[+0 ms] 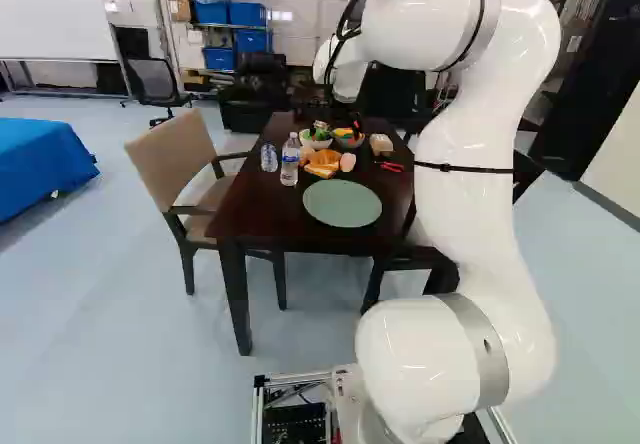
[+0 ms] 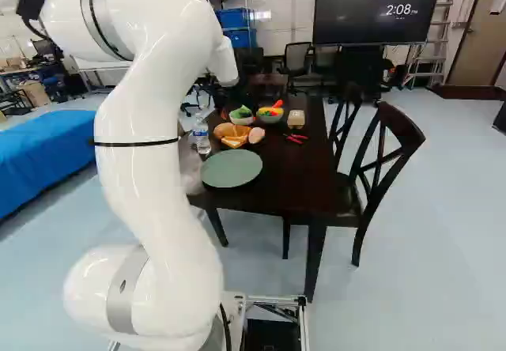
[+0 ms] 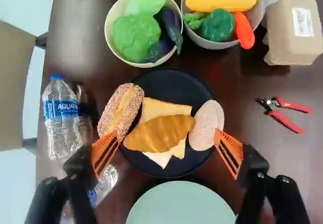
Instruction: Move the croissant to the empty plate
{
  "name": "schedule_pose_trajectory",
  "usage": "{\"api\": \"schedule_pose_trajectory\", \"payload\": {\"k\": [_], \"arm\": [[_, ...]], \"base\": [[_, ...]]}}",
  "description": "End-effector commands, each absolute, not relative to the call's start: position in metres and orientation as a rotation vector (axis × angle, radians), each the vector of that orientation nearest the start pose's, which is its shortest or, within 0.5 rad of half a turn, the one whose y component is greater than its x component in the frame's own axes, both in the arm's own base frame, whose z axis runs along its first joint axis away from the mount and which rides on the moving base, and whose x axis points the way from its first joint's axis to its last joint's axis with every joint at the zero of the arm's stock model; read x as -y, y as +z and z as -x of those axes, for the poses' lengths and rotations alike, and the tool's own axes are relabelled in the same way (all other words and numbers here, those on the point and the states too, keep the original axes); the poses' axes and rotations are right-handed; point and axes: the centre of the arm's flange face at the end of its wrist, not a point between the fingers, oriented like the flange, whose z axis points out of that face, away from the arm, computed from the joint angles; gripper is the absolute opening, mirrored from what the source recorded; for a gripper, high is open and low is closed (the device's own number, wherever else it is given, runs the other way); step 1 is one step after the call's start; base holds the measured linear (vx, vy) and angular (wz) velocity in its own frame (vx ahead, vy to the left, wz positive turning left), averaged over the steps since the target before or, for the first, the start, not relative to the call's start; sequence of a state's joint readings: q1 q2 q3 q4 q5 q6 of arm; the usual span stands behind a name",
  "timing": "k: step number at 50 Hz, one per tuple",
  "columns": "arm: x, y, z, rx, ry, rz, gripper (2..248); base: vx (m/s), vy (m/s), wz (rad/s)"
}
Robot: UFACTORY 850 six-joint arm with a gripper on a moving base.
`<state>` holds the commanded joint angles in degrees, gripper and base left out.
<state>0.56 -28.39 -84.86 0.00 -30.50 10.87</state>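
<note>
The golden-brown toy croissant (image 3: 159, 133) lies on the round black plate (image 3: 176, 80), atop pale bread slices (image 3: 162, 109), straight ahead of the gripper (image 3: 166, 132). The gripper is released, its 2 orange-padded fingers spread wide with nothing grasped. The croissant's long axis runs nearly along the line from 1 finger to the other, so a grip across its narrow waist probably calls for roughly a quarter turn of the wrist. The empty pale green plate (image 1: 342, 203) sits just on the base side of the black plate.

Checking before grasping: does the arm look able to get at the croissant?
Probably yes: the jaws are open and nothing covers the croissant, though bun and pink slice crowd its ends.
</note>
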Motion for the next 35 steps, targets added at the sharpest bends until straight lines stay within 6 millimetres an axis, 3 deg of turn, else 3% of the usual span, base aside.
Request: {"api": "schedule_pose_trajectory", "payload": {"k": [35], "arm": [[-0.0065, 0.5157, -0.6623, -0.797, -0.643, 2.839, 247]], "base": [[0.0, 0.0, 0.0]]}}
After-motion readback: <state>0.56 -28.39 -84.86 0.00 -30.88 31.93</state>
